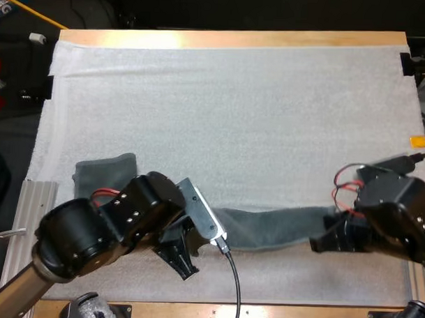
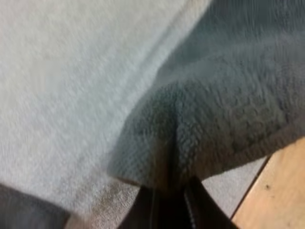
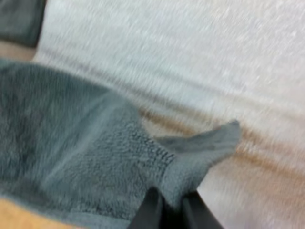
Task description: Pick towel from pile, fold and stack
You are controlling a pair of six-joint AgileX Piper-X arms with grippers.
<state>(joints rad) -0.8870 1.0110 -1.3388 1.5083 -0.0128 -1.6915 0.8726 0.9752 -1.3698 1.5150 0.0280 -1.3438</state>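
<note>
White mat [image 1: 235, 97] covers the wooden counter [image 1: 237, 40]. Near its front edge a dark grey-green towel [image 1: 280, 224] stretches as a long, narrow band between both arms. Its pile looks fuzzy. The left pincer [image 2: 169, 206] is clenched on one bunched corner; the right pincer [image 3: 171, 210] grasps the other end, where a small flap pokes out. A second towel [image 1: 104, 173] lies at the mat's left.

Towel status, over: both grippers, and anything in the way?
Left gripper shut on towel end. Right gripper shut on the other end. Towel stretched between them near the mat's near edge. Second towel farther left, out of the way.
</note>
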